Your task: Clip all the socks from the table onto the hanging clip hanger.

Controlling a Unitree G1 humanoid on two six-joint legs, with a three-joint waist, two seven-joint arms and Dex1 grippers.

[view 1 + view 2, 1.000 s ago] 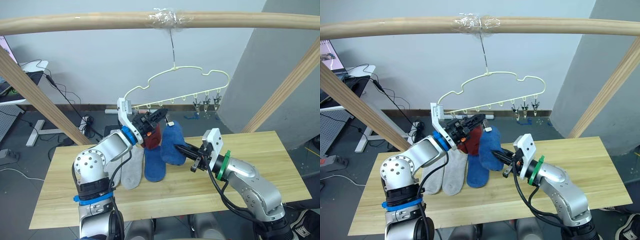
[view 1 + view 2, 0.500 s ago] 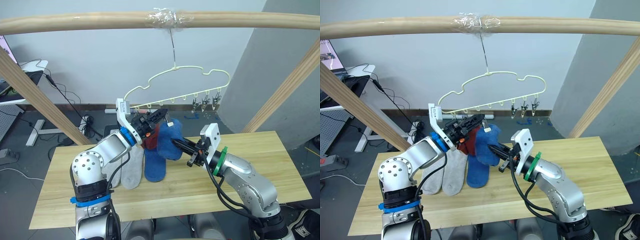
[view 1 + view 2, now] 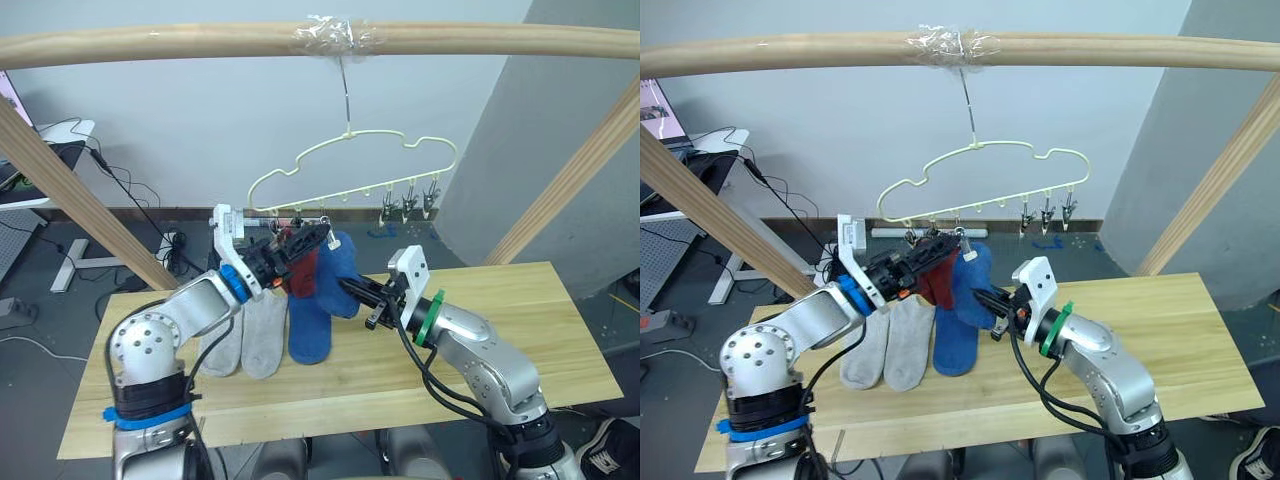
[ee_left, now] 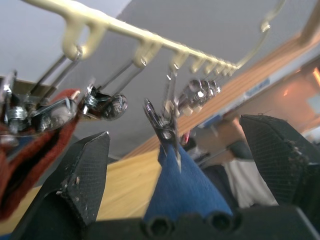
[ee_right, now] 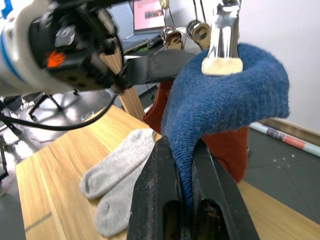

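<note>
Under the yellow clip hanger [image 3: 352,165], a blue sock [image 3: 335,275] hangs from one clip.
Right gripper [image 5: 184,165] has its fingers pressed together on that sock's lower edge; left gripper [image 4: 170,165] has its fingers spread around the clip [image 4: 162,125] holding it. Beside it on the hanger hangs a red sock [image 3: 303,275]. Below the hanger, two grey socks [image 3: 245,335] and another blue sock [image 3: 308,335] lie on the wooden surface [image 3: 540,330].

The pale yellow clip hanger [image 3: 350,165] carries grey metal clips [image 3: 408,203], a rust red sock [image 3: 937,282] and a blue sock [image 5: 225,102], with two light grey socks [image 3: 885,342] and one blue sock [image 3: 310,330] on the light wood-grain surface [image 3: 520,330].
</note>
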